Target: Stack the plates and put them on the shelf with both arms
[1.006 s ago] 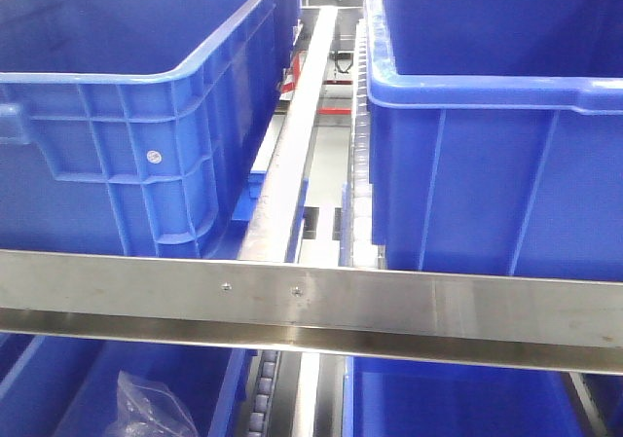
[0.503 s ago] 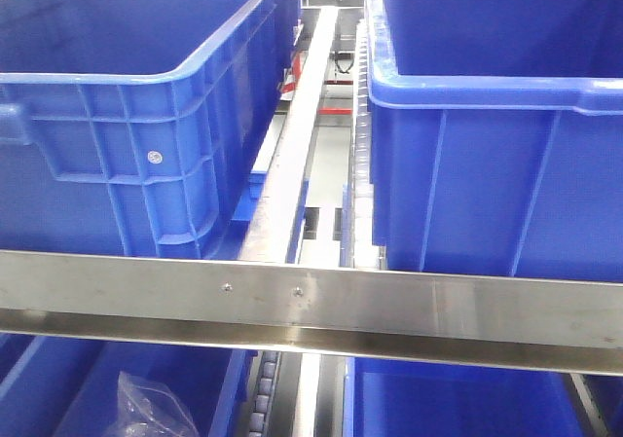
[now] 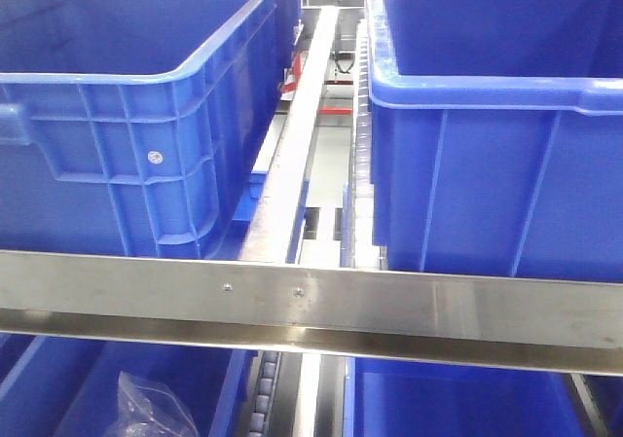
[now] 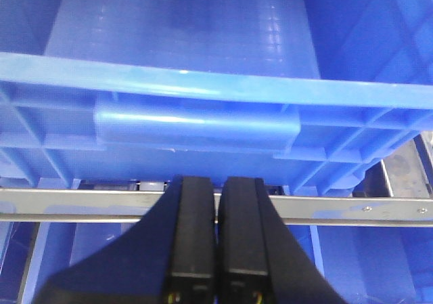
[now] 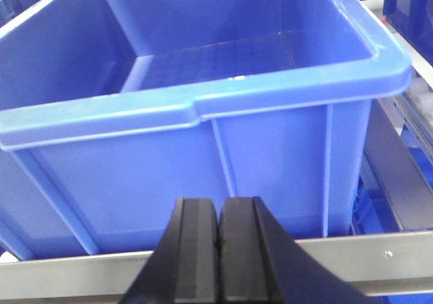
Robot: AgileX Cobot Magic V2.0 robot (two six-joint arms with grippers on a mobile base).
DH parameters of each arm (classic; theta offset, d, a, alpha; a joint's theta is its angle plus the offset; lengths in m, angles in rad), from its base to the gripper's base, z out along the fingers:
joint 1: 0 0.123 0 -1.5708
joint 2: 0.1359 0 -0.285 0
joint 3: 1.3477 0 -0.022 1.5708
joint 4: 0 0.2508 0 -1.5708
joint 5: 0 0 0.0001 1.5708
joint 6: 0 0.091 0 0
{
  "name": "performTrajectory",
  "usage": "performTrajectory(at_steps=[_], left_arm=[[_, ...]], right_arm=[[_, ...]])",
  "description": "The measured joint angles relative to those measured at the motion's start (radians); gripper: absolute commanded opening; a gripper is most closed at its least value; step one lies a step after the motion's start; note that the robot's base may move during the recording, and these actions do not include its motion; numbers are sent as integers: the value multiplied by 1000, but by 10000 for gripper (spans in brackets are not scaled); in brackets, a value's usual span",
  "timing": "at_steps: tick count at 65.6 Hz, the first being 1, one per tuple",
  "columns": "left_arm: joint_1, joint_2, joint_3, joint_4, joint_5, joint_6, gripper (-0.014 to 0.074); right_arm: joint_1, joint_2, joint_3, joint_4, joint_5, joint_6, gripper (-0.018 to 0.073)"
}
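No plates show up in any of the three views, so can't say where they sit. The left end effector point(image 4: 217, 250) has its black fingers pressed together with nothing between them, pointing at the handle side of a blue bin point(image 4: 203, 87). The right end effector point(image 5: 219, 256) is also closed on nothing, facing another blue bin point(image 5: 203, 107). Both bins sit on a shelf behind a metal rail point(image 3: 311, 296), with a crumpled plastic bag point(image 3: 151, 408) on the level below.

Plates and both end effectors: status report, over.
Left end effector shut, empty. Right end effector shut, empty. No plates in any view. Blue bins fill the shelf ahead.
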State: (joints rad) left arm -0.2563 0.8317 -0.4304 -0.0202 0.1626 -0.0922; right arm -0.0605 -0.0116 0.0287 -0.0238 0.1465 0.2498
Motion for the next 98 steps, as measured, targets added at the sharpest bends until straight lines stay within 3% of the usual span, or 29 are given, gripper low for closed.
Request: performTrajectory(at_steps=[21,43,98], left_arm=[[0,0,0,0,0,0,87],[0,0,0,0,0,0,87],[-2,-24,4,20,0,0,87]], right_arm=[[0,0,0,14,-23,-2,48],[0,0,0,73,-26,-102,48],[0,0,0,75,-24,-105,48]])
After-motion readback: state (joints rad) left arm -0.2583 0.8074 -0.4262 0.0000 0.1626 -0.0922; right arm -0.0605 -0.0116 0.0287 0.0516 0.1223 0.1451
